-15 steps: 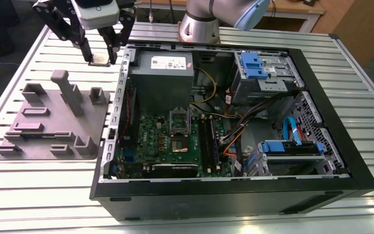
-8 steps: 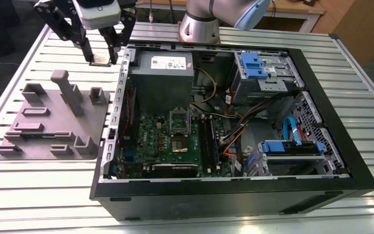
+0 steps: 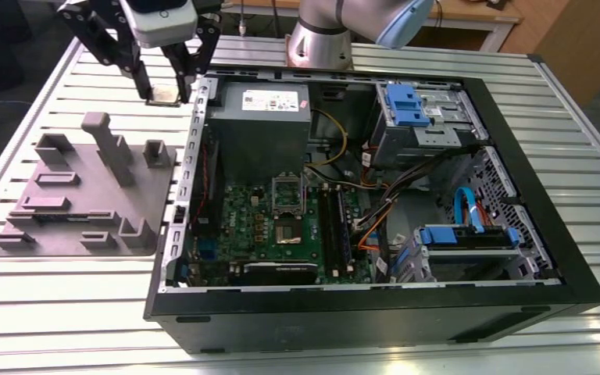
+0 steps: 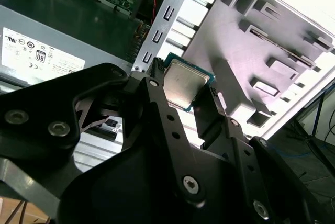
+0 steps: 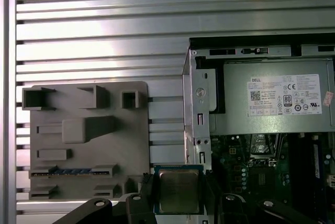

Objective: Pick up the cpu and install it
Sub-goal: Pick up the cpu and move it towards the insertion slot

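Chip in the grip, not yet in the board.

The black two-fingered hand (image 3: pixel 163 95) is clamped on the small, square, silvery cpu with its blue-green rim (image 4: pixel 186 84). It holds the chip above the slatted aluminium tabletop (image 3: pixel 50 312), near the edge where the arm's base stands, between the grey moulded parts tray (image 3: pixel 71 211) and the open black computer case (image 3: pixel 581 289). The pick-up looks done. Seating the chip on the green motherboard (image 3: pixel 248 211) inside the case is not yet done.

A white label (image 5: pixel 283 94) on the grey power-supply box (image 5: pixel 235 122) carries small print, probably certification marks.
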`<state>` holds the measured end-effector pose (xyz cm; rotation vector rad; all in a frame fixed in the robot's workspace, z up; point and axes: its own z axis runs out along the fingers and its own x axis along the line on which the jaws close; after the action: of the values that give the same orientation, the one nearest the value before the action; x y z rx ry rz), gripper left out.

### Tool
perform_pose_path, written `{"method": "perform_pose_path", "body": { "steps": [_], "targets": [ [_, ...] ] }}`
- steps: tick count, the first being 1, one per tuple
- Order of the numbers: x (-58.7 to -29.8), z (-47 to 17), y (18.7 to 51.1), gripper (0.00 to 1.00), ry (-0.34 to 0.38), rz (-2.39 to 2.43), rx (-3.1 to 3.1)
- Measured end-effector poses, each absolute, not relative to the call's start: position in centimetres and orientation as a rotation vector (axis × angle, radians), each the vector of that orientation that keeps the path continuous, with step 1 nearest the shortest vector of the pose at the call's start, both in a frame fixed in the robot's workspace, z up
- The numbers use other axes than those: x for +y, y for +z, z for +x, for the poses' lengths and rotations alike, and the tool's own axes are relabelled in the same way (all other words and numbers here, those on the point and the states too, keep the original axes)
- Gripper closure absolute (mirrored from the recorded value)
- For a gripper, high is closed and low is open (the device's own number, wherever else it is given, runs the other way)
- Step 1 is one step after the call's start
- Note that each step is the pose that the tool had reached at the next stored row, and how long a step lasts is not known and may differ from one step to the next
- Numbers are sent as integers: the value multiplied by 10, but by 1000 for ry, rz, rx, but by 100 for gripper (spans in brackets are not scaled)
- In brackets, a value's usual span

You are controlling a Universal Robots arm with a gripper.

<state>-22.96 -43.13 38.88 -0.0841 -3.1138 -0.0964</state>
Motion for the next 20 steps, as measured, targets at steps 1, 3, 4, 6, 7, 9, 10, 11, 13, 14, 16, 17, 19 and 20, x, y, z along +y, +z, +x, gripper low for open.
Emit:
{"method": "perform_pose_path", "body": {
  "steps": [1, 3, 4, 6, 7, 9, 10, 11, 13, 14, 16, 17, 19, 20],
  "targets": [
    [-431, -229, 389, 53, -96, -84, -3114],
    [-431, -228, 389, 53, -96, -84, -3114],
    [-431, -228, 389, 53, -96, -84, -3114],
    [-431, -227, 389, 53, -96, -84, -3114],
    [-431, -226, 389, 53, -96, -84, -3114],
    [-431, -225, 389, 53, -96, -84, -3114],
    [-431, -225, 389, 53, -96, -84, -3114],
    [-431, -224, 389, 53, -96, -84, -3114],
    [-431, -224, 389, 53, -96, -84, -3114],
    [-431, -223, 389, 53, -96, -84, -3114],
    [-431, -222, 389, 53, -96, -84, -3114],
    [-431, -222, 389, 53, -96, -84, -3114],
    [-431, -221, 389, 53, -96, -84, -3114],
    [-431, -221, 389, 53, -96, -84, -3114]
  ]
}}
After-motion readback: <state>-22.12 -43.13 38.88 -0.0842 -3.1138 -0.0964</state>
